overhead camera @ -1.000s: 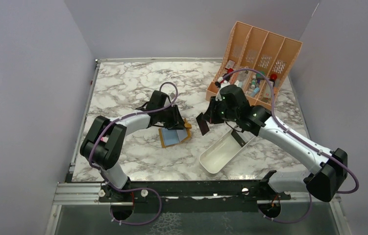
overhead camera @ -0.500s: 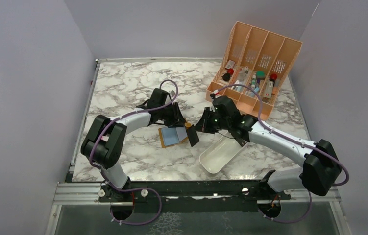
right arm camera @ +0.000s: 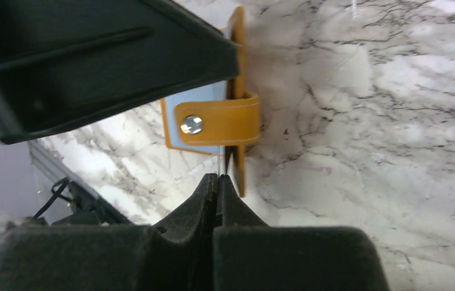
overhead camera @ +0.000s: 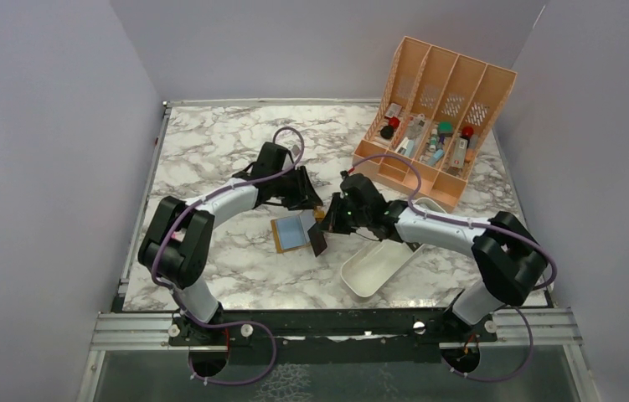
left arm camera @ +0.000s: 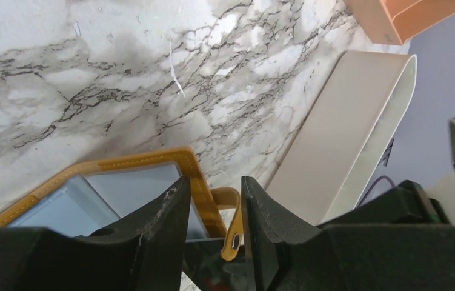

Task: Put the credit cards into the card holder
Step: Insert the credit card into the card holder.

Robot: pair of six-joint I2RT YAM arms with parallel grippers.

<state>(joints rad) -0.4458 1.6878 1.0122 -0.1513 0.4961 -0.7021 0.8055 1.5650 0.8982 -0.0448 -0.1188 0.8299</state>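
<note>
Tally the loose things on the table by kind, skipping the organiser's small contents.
Credit cards: 2, one in the right gripper
Card holder: 1
White tray: 1
Peach organiser: 1
Total: 5

The card holder (left arm camera: pixel 134 160) lies open near the middle of the bench (overhead camera: pixel 210 151), with no credit card on its inner face. The left gripper (overhead camera: pixel 312 203) hangs just behind it, fingers apart above the holder's right edge. The right gripper (overhead camera: pixel 333 219) comes in from the right, fingers pressed together on a credit card (overhead camera: pixel 317 242), which reaches down to the holder's right edge beside its strap (right arm camera: pixel 219 123). The tray (overhead camera: pixel 373 266) lies right of the holder, nearer the arms' bases. The organiser (overhead camera: pixel 440 109) stands at the far right, behind the tray.
</note>
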